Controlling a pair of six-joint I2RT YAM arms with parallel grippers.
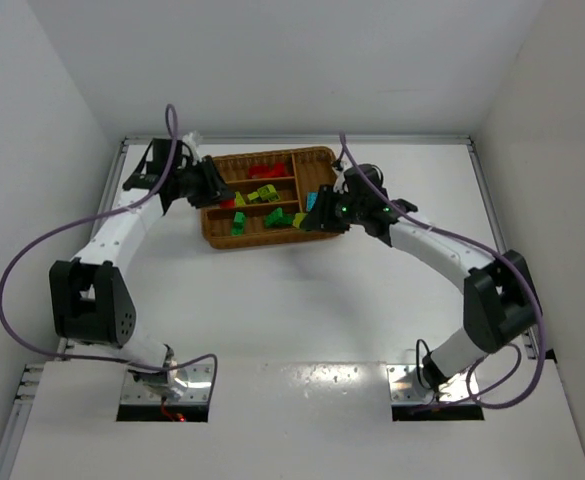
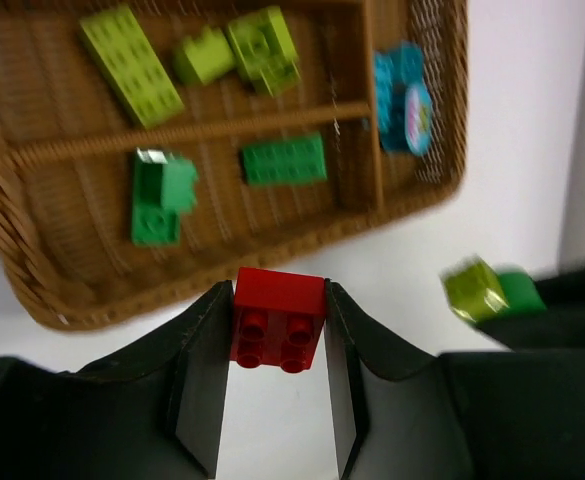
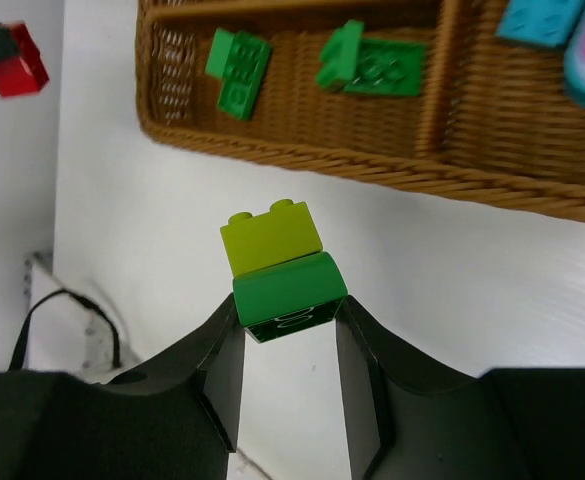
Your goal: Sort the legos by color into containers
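Observation:
My left gripper (image 2: 277, 300) is shut on a red brick (image 2: 277, 322), held over the left end of the brown wicker tray (image 2: 172, 272). My right gripper (image 3: 287, 305) is shut on a green brick (image 3: 290, 290) with a yellow-green brick (image 3: 270, 238) stacked on it, above the tray's near rim. In the top view the left gripper (image 1: 215, 192) is at the tray's left end and the right gripper (image 1: 317, 218) at its near right corner. The tray (image 1: 262, 242) holds red (image 1: 262, 170), yellow-green (image 2: 132, 65), green (image 2: 284, 160) and cyan (image 2: 402, 85) bricks in separate slots.
White walls enclose the table on three sides. The two arms reach in from either side of the tray, their purple cables (image 1: 12, 270) looping outward. The right gripper's stacked brick shows in the left wrist view (image 2: 492, 290); the red brick shows in the right wrist view (image 3: 17, 68).

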